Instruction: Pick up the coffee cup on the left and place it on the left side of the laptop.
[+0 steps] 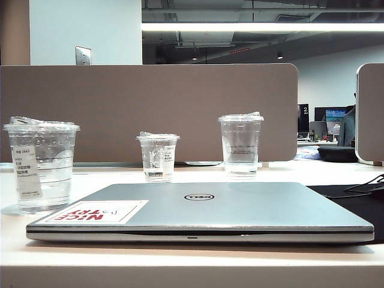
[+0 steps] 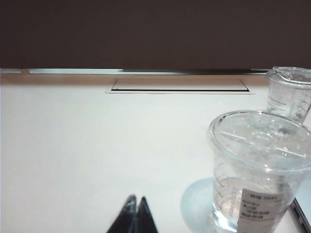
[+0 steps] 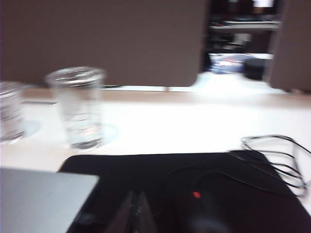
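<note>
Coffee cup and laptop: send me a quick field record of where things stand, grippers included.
coffee cup: upright, lidded, on the table left of the laptop
laptop: closed, flat
other cups: short cup and tall cup behind the laptop
left gripper: shut, empty, apart from the coffee cup
right gripper: shut, empty, over the black mat

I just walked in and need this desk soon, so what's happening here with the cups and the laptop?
Nothing is being handled right now. The coffee cup with the long label stands on the table to the left of the closed laptop, so that placement looks done. The left pincer is shut and empty, near that cup. The right pincer looks shut and empty too, over the black mat beside the laptop. The small cup and the tall cup stand untouched behind the laptop.
</note>
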You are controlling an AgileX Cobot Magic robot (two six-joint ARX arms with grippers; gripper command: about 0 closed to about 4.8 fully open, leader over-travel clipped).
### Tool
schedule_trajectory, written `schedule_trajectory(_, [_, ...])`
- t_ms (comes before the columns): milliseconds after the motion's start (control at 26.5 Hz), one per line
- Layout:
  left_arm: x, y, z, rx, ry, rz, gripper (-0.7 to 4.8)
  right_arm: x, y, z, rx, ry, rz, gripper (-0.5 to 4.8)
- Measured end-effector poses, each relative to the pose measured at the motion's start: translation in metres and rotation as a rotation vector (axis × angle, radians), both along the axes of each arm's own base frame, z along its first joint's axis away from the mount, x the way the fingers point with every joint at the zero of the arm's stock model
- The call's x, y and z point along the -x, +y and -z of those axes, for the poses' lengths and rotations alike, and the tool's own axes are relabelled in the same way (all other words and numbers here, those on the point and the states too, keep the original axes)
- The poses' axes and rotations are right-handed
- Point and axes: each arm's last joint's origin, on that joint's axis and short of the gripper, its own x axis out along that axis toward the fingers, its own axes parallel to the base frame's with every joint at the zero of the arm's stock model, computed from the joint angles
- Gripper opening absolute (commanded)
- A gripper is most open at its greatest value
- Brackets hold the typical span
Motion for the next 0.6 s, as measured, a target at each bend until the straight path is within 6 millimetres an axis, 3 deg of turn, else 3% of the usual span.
schedule_trajectory(151, [0.0,0.0,0.0,0.0,0.0,0.0,-0.05,0.0001,-0.009,-0.0001,-0.045,-0.001,0.09,-0.05])
schedule_trajectory(603, [0.0,0.0,0.0,0.0,0.0,0.0,-0.05,0.0002,-0.0101,-0.0001,-0.048,-0.001,0.101,-0.05])
